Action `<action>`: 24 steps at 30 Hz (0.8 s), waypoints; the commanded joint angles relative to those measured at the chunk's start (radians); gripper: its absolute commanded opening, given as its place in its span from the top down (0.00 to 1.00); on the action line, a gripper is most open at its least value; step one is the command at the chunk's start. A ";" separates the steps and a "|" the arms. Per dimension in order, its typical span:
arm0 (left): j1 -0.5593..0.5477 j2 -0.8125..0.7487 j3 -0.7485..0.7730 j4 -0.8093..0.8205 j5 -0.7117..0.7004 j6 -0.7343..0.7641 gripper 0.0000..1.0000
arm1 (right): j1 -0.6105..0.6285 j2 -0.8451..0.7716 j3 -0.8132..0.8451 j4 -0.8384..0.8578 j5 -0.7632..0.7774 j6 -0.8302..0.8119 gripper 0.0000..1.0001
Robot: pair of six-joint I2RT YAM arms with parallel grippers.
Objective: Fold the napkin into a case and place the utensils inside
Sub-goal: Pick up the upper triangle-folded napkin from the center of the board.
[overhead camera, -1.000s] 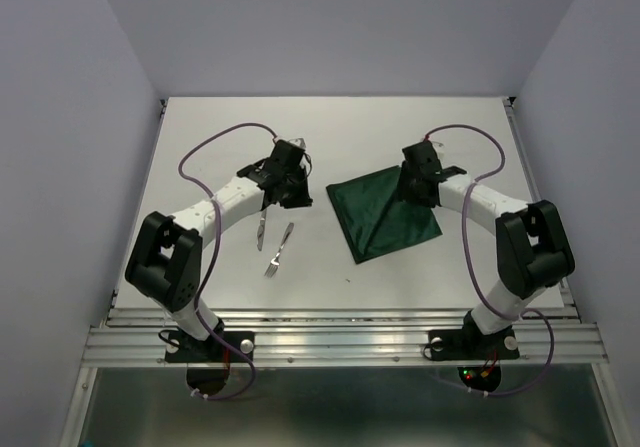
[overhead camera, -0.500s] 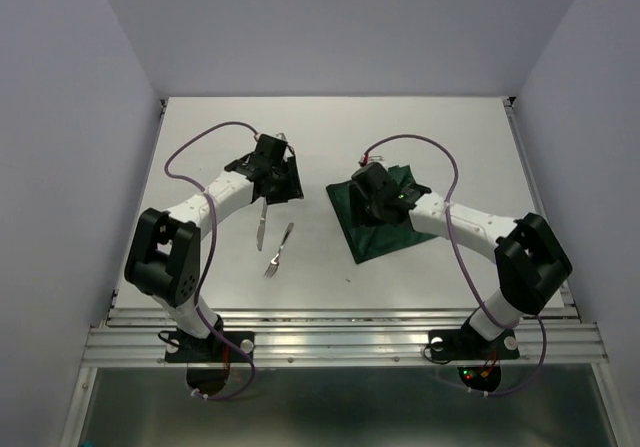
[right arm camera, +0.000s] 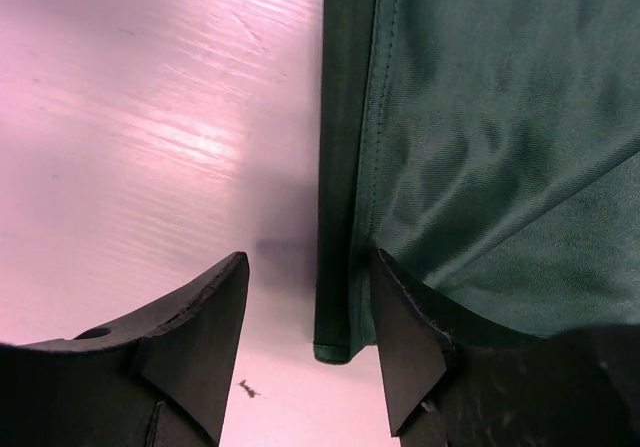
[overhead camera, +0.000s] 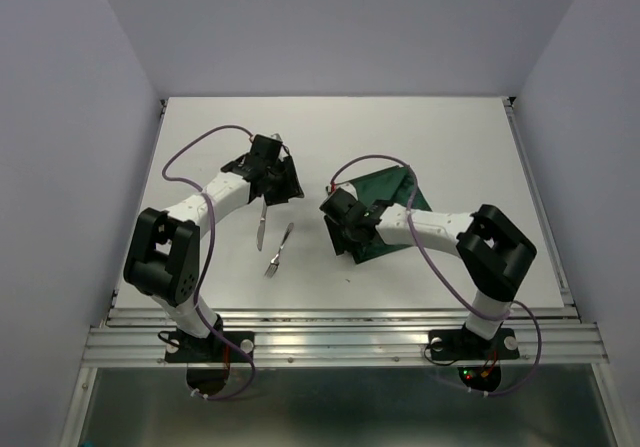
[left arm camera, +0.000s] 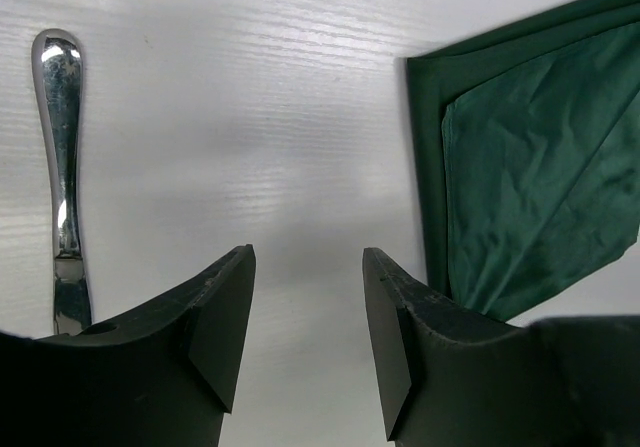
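Note:
The dark green napkin (overhead camera: 386, 187) lies folded on the white table, right of centre. My right gripper (overhead camera: 340, 222) is open and low over the napkin's left folded edge. In the right wrist view the edge and its near corner (right arm camera: 335, 345) lie between the open jaws (right arm camera: 310, 262). The knife (overhead camera: 261, 227) and fork (overhead camera: 279, 248) lie side by side left of the napkin. My left gripper (overhead camera: 288, 185) is open and empty above the table just beyond the knife. The left wrist view shows the knife (left arm camera: 60, 167) at left, the napkin (left arm camera: 530, 167) at right, and bare table between the fingers (left arm camera: 305, 257).
The table's raised rail (overhead camera: 340, 319) runs along the near edge. Purple cables (overhead camera: 372, 160) loop above both arms. A small dark speck (right arm camera: 245, 389) lies on the table near the napkin's corner.
My right gripper has swept left across the napkin from its far right side to its left edge. My left gripper has shifted slightly left and farther back. Knife and fork have not moved.

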 commanded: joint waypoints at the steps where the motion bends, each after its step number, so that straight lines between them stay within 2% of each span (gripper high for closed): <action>1: -0.002 -0.020 -0.020 0.037 0.036 -0.021 0.41 | 0.016 0.034 0.033 -0.025 0.076 0.004 0.43; 12: -0.008 0.000 -0.033 0.047 0.059 -0.030 0.40 | 0.025 0.062 0.029 -0.023 0.145 0.038 0.48; 15: -0.016 0.003 -0.034 0.051 0.064 -0.030 0.40 | 0.025 0.068 0.017 -0.010 0.164 0.046 0.53; 18: -0.026 0.010 -0.036 0.056 0.074 -0.033 0.40 | 0.025 0.069 0.003 0.004 0.168 0.049 0.69; 19: -0.028 0.013 -0.037 0.057 0.079 -0.033 0.40 | 0.025 0.066 0.001 0.010 0.167 0.050 0.78; 21: -0.030 0.024 -0.042 0.059 0.094 -0.038 0.40 | 0.025 0.057 -0.009 0.026 0.158 0.043 0.84; 23: -0.034 0.030 -0.048 0.074 0.111 -0.042 0.36 | 0.025 0.034 -0.022 0.042 0.144 0.032 0.91; 24: -0.036 0.032 -0.051 0.079 0.125 -0.042 0.28 | 0.025 0.025 -0.028 0.056 0.136 0.029 0.94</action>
